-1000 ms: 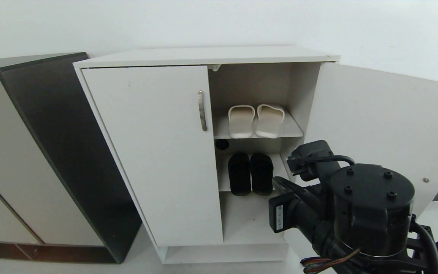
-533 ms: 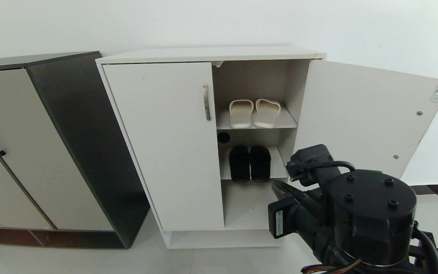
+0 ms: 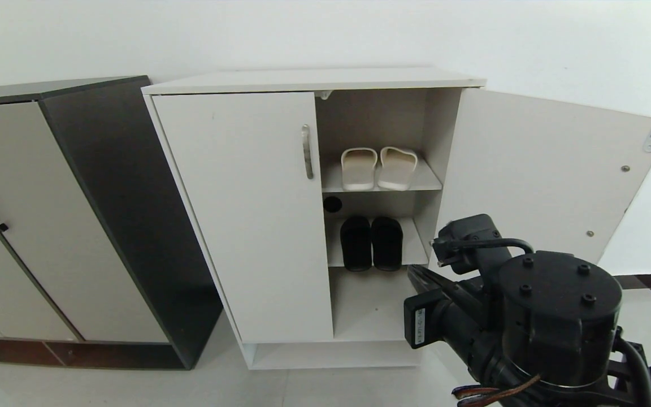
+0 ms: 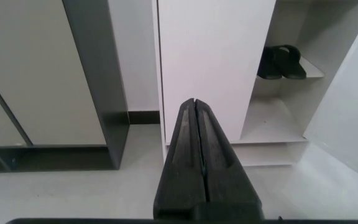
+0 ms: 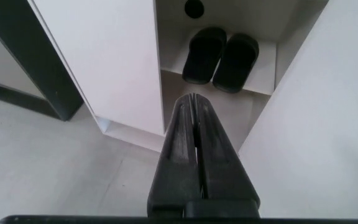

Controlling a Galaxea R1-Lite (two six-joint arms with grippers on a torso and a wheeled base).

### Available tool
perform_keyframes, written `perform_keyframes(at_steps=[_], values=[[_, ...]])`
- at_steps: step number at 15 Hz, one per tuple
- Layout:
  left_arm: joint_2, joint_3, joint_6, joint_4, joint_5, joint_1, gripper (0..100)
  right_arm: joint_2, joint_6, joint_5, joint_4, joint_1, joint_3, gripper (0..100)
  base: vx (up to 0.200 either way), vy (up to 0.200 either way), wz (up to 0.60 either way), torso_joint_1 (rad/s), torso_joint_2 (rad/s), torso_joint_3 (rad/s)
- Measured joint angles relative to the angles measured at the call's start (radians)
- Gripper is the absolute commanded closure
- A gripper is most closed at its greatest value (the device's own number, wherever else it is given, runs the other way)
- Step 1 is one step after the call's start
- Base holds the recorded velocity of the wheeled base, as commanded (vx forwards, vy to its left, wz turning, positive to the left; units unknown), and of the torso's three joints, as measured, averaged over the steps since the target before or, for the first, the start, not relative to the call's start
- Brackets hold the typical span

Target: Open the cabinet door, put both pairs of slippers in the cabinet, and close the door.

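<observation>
Cabinet (image 3: pixel 314 79): white, two doors, at the centre of the head view against a white wall. Left door (image 3: pixel 241 215) is shut, with an upright metal handle (image 3: pixel 306 151) along its 3 o'clock edge. Right door (image 3: pixel 540 175) is swung wide open toward 3 o'clock, its inner face showing. White slippers (image 3: pixel 359 168): one pair, side by side on the upper shelf (image 3: pixel 426 182), toes pointing inward to 12 o'clock. Black slippers (image 3: pixel 356 243): one pair, side by side on the middle shelf (image 3: pixel 417 253), directly at 6 o'clock from the white pair. A round hole (image 3: pixel 331 204) sits in the back panel between the two shelves. Right gripper (image 5: pixel 195 96): fingers pressed together, holding nothing, hanging outside the cabinet in front of the open compartment, at about 5 o'clock from the black pair in the head view. Left gripper (image 4: pixel 194 101): fingers likewise together, holding nothing, in front of the shut door. Second cabinet (image 3: pixel 105 215): dark-sided with pale doors, at 9 o'clock, just beside the white one.
</observation>
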Motion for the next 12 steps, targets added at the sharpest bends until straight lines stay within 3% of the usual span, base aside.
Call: perform_keyframes(at_steps=[6,12], values=[[0.0,0.0,0.0,0.0,0.0,0.0,100,0.003,-0.001,0.0,0.0,-0.001,0.001,100,0.0,0.0,0.0,0.0,0.0,0.0],[0.0,0.0,0.0,0.0,0.0,0.0,100,0.005,-0.002,0.0,0.0,-0.007,-0.001,100,0.0,0.0,0.0,0.043,-0.3,-0.3]])
